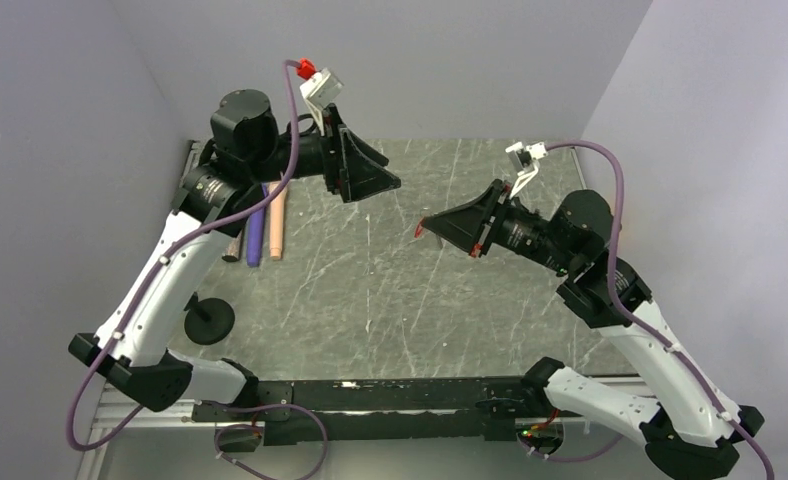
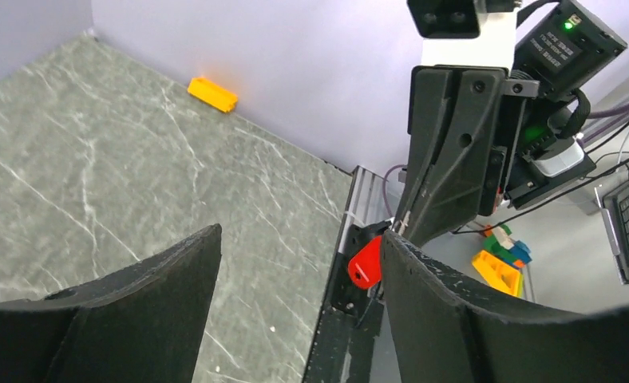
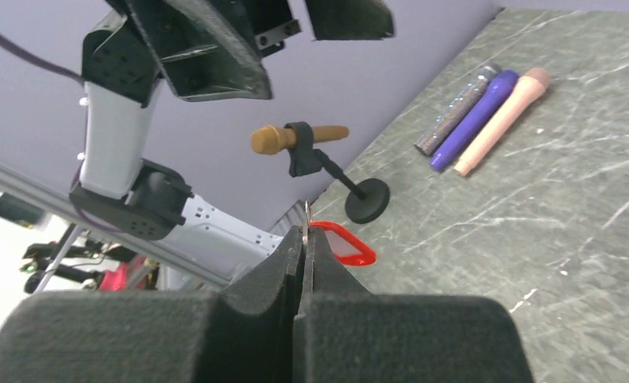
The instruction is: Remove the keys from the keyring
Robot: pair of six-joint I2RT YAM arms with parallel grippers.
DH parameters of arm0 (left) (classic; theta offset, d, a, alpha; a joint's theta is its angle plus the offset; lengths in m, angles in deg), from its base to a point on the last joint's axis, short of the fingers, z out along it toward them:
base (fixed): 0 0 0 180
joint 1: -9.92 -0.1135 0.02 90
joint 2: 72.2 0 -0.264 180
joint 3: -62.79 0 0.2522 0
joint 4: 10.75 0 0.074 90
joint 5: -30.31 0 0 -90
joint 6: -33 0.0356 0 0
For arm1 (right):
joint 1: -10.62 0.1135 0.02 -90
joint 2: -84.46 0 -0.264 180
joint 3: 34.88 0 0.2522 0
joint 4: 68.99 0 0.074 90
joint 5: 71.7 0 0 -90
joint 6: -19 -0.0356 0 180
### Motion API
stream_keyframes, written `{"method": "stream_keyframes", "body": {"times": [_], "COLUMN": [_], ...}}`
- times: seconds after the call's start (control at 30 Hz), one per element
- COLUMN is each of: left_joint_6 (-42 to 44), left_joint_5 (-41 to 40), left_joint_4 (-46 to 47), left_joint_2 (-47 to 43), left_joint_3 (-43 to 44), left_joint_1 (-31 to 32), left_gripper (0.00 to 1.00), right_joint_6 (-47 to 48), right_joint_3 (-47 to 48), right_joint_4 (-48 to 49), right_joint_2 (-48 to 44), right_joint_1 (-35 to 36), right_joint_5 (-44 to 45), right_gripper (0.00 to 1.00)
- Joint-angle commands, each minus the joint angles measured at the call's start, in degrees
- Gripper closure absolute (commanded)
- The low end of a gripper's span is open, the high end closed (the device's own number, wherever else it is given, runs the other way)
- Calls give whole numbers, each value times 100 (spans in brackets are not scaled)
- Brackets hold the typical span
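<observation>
The keyring shows as a small red tag [image 3: 345, 244] with a thin metal ring [image 3: 306, 217] sticking up from it. My right gripper [image 3: 305, 239] is shut on the ring and holds it in the air above the middle of the table, the tag [image 1: 419, 231] hanging at its tip [image 1: 426, 228]. My left gripper [image 1: 373, 188] hovers a little up and to the left of it, open and holding nothing. In the left wrist view the tag [image 2: 365, 263] peeks out just beside the right-hand finger [image 2: 455, 319] of my left gripper [image 2: 299, 239]. No keys can be made out.
Three handheld microphones [image 1: 258, 228] lie side by side at the table's left. A brown microphone [image 3: 297, 137] sits on a small black stand [image 1: 210, 320] at the near left. A yellow-orange box [image 2: 212, 93] lies against the wall. Toy bricks [image 2: 499, 267] lie off the table.
</observation>
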Motion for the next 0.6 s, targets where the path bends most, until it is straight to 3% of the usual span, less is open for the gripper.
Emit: {"method": "stream_keyframes", "body": {"times": [0.0, 0.1, 0.2, 0.3, 0.47, 0.57], "left_joint_6": [-272, -161, -378, -796, -1317, -1305], "left_joint_5": [-188, -793, -1689, -2881, -3311, -2877], "left_joint_4": [-464, -851, -667, -748, -522, -67], "left_joint_2": [7, -288, -876, -1331, -1826, -1885], "left_joint_3": [61, -464, -1459, -2131, -2746, -2960], "left_joint_1": [-23, 77, 456, 953, 1262, 1342], "left_gripper": [23, 22, 20, 18, 10, 1], "right_joint_6": [-353, -345, -247, -130, -63, -71], "right_joint_3": [-132, -168, -177, -230, -180, -197], "right_joint_4": [938, 1148, 1200, 1270, 1226, 1296], "right_joint_2": [135, 134, 71, -27, 2, 9], "right_joint_1": [-4, -20, -54, -109, -169, -210], "right_joint_5": [-586, -795, -820, -770, -773, -795], "right_gripper": [100, 100, 100, 100, 100, 100]}}
